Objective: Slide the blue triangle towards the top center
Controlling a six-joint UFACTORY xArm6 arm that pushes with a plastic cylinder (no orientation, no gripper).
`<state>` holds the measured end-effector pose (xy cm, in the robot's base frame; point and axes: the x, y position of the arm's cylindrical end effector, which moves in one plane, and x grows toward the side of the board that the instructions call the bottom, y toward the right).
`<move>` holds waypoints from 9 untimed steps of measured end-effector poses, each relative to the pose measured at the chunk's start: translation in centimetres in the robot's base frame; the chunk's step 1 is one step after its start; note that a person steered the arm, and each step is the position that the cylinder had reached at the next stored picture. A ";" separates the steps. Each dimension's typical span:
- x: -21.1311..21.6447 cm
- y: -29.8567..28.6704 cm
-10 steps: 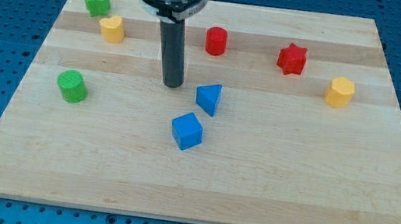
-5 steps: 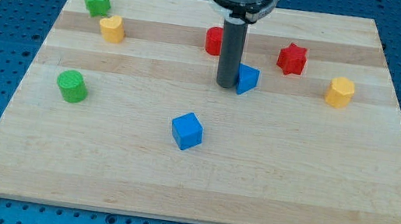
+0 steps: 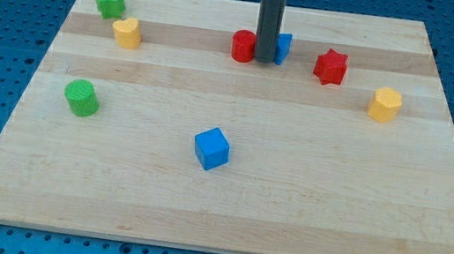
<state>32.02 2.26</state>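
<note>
The blue triangle (image 3: 283, 48) sits near the view's top centre on the wooden board (image 3: 226, 198), partly hidden behind my rod. My tip (image 3: 264, 59) rests against the triangle's left side, between it and the red cylinder (image 3: 243, 46). The rod is dark and upright, coming down from the view's top edge.
A blue cube (image 3: 211, 148) lies in the middle. A red star (image 3: 331, 66) and a yellow hexagonal block (image 3: 384, 105) are at the right. A green block (image 3: 109, 2), a yellow block (image 3: 126, 32) and a green cylinder (image 3: 81, 98) are at the left.
My tip has moved from left of centre to the right and toward the view's top, pushing the blue triangle up and right, from beside the blue cube to beside the red cylinder.
</note>
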 end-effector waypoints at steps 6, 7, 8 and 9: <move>-8.2 4.6; -9.9 10.3; -12.7 11.6; -12.7 6.5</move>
<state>19.29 8.74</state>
